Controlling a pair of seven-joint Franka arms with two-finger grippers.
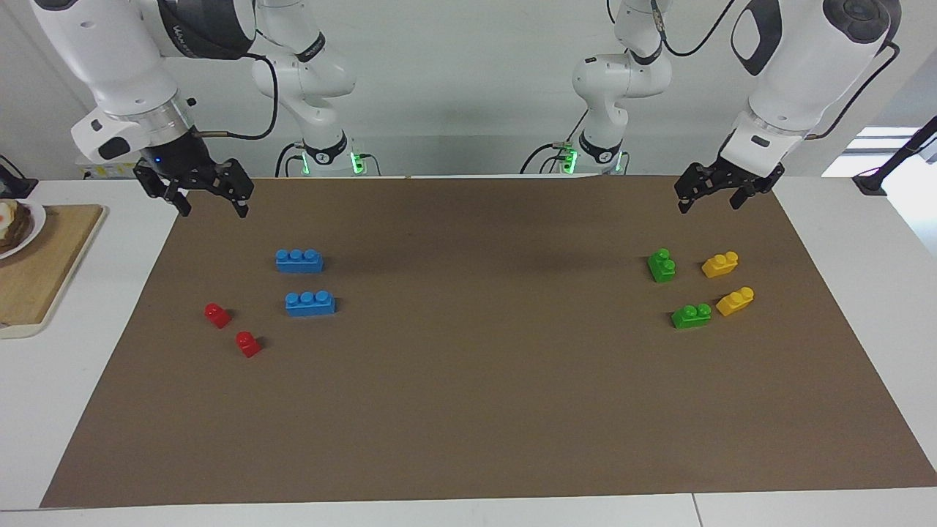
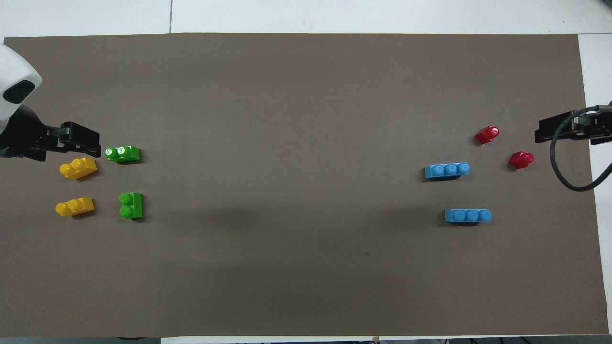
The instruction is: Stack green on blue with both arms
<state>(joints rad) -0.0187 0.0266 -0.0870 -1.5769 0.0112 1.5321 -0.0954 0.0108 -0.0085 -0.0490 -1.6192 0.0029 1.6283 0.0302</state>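
Observation:
Two green bricks lie on the brown mat toward the left arm's end, one nearer to the robots than its twin. Toward the right arm's end lie two blue bricks, again one nearer to the robots than the second. My left gripper hangs open and empty over the mat, close to the green bricks. Above the mat by the red bricks, my right gripper is also open and holds nothing.
Two yellow bricks sit beside the green ones, closer to the table's end. Two small red bricks lie beside the blue ones. A wooden board with a plate rests off the mat at the right arm's end.

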